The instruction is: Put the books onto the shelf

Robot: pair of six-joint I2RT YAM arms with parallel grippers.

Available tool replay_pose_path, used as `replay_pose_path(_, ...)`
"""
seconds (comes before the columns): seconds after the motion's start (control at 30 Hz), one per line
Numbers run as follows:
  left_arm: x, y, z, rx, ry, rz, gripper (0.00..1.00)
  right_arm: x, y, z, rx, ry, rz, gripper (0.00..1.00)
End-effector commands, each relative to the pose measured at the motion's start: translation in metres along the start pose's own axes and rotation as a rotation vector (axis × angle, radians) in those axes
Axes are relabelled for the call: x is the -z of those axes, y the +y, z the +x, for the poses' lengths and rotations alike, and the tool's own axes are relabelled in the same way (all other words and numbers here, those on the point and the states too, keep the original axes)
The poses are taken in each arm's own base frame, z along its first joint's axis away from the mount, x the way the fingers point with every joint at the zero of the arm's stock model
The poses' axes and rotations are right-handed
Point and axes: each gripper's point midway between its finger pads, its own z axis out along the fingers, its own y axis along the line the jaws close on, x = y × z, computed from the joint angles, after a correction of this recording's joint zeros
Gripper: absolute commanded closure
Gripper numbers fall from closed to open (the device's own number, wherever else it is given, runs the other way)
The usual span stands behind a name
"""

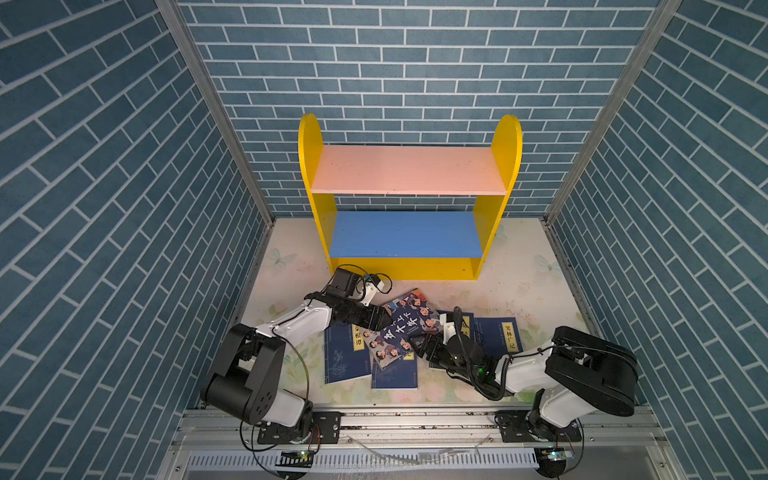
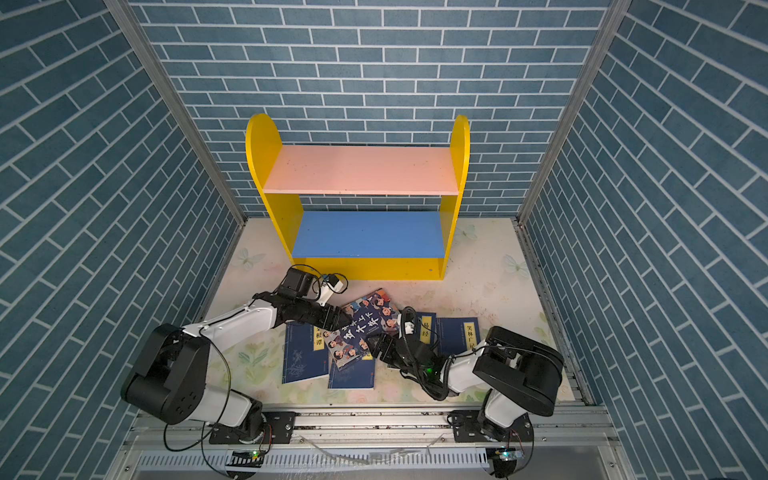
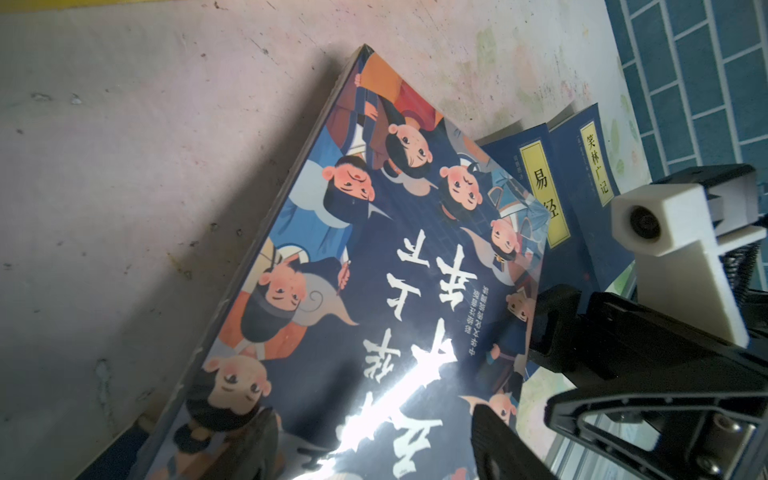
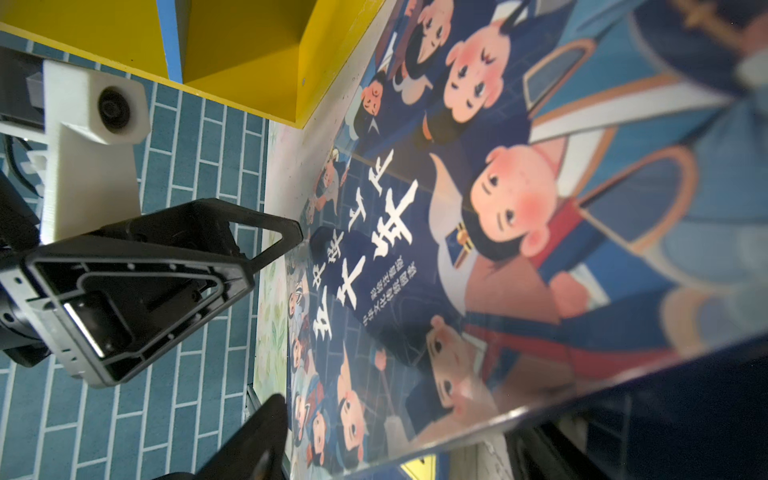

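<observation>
The big cartoon-face book point(image 1: 405, 328) point(image 2: 365, 328) lies tilted on top of the navy books in front of the shelf point(image 1: 409, 170) point(image 2: 357, 170). My left gripper point(image 1: 384, 318) point(image 3: 372, 411) is open at its left edge, fingers point(image 3: 498, 444) spread over the glossy cover point(image 3: 374, 270). Open too, my right gripper point(image 1: 419, 345) point(image 4: 399, 415) straddles the near right edge, where the cover point(image 4: 478, 249) curls up between the fingers point(image 4: 257, 440). Navy books lie flat at the left point(image 1: 347, 353), underneath point(image 1: 395, 372) and at the right point(image 1: 498, 334); one more point(image 3: 544, 195) is partly hidden by my right arm.
The shelf's pink upper board and blue lower board point(image 1: 405, 235) carry nothing. Blue brick-pattern walls point(image 1: 124, 208) close in both sides and the back. A metal rail point(image 1: 415, 419) with both arm bases runs along the front edge of the floral tabletop point(image 1: 519, 291).
</observation>
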Motion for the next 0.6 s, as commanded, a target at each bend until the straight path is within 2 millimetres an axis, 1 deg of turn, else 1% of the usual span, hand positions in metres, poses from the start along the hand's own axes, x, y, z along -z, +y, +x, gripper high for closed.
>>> replay_pose_path(0.0,-0.002,-0.006,0.002,-0.009,0.013,0.029,0.25,0.0,0.014,-0.013,0.002,-0.064,-0.071,0.2)
replay_pose_path(0.1,0.007,-0.004,-0.01,-0.06,-0.014,-0.023,0.26,0.0,0.011,-0.013,-0.007,-0.066,-0.071,0.21)
replay_pose_path(0.2,0.018,0.003,-0.025,-0.126,-0.058,-0.109,0.24,0.0,0.01,-0.012,-0.009,-0.065,-0.069,0.21)
replay_pose_path(0.27,0.021,0.01,-0.032,-0.145,-0.075,-0.161,0.24,-0.001,0.009,-0.013,-0.01,-0.066,-0.066,0.21)
replay_pose_path(0.4,0.014,0.026,-0.031,-0.142,-0.07,-0.219,0.24,-0.001,0.008,-0.012,-0.011,-0.064,-0.061,0.21)
replay_pose_path(0.5,0.007,0.041,-0.03,-0.135,-0.062,-0.271,0.24,-0.001,0.007,-0.012,-0.013,-0.065,-0.059,0.21)
replay_pose_path(0.57,0.002,0.047,-0.03,-0.126,-0.055,-0.285,0.24,-0.001,0.008,-0.012,-0.014,-0.066,-0.061,0.21)
